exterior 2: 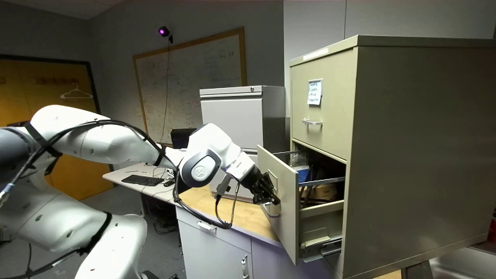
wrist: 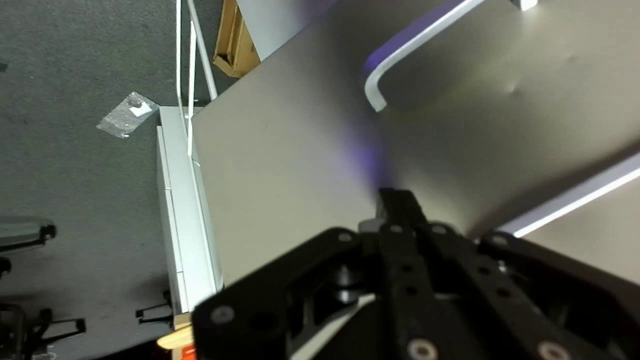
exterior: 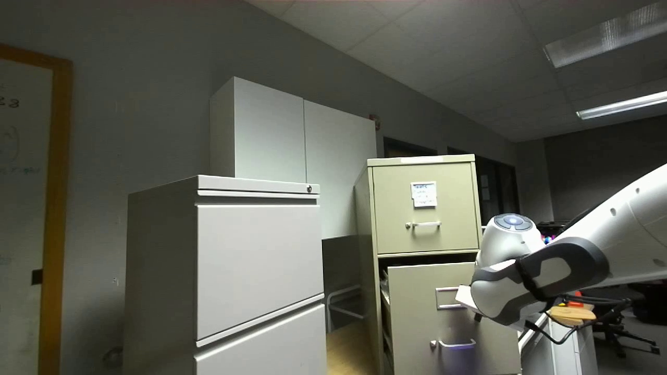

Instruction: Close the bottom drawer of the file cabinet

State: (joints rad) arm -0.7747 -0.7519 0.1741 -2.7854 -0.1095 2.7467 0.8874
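The file cabinet (exterior: 366, 219) is beige metal and also shows in an exterior view (exterior 2: 410, 147). Its bottom drawer (exterior: 417, 317) is pulled well out, with contents visible behind its front (exterior 2: 285, 224). The drawer has a metal pull (exterior: 458, 345) and a label frame above it. The drawer above, with the white card (exterior: 423, 194), is shut. My gripper (exterior 2: 276, 200) is at the drawer front, close to the pull. In the wrist view the gripper (wrist: 397, 196) has its fingertips together, with nothing between them, beside the pull (wrist: 415, 47). I cannot tell whether they touch the front.
A wider light-grey cabinet (exterior: 260, 271) stands beside the file cabinet, also in an exterior view (exterior 2: 232, 120). A white cupboard (exterior: 271, 135) hangs behind. A wooden countertop (exterior 2: 228, 207) lies below the drawer. Loose cables (exterior 2: 217, 223) hang from the arm.
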